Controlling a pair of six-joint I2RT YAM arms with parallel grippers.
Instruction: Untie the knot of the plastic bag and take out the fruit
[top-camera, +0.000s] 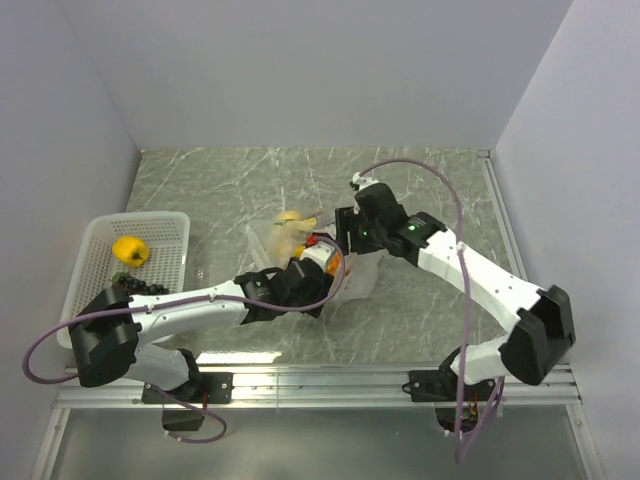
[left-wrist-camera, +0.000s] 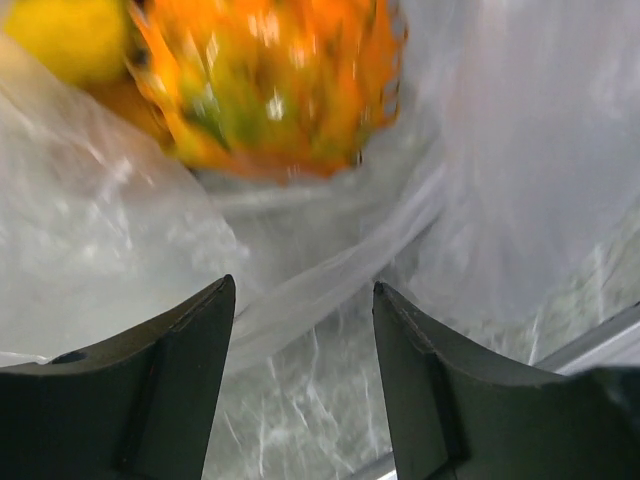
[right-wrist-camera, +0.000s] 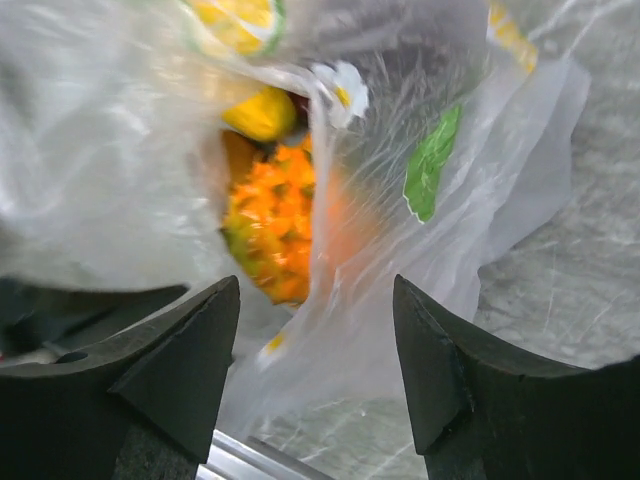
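Lying crumpled near the middle of the marbled table (top-camera: 250, 180), the plastic bag (top-camera: 362, 278) has both arms reaching into it from either side. An orange pineapple (right-wrist-camera: 275, 215) sits inside against the film, blurred in the left wrist view, with a second yellow fruit (right-wrist-camera: 260, 112) touching it just above. The bag's skin carries a printed green leaf (right-wrist-camera: 430, 165) and a small white flower (right-wrist-camera: 345, 85). The left gripper (left-wrist-camera: 300, 290) hovers close under the pineapple with its jaws spread, and a fold of the film runs across the gap between them, clear of both fingers. The right gripper (right-wrist-camera: 315, 290) faces the bag from the other side with its jaws likewise wide apart, and loose film hangs in the gap. Well apart, at the left edge of the table, a white basket (top-camera: 150, 217) holds a large yellow fruit (top-camera: 130, 250) and, near it, a dark grape bunch (top-camera: 138, 287).
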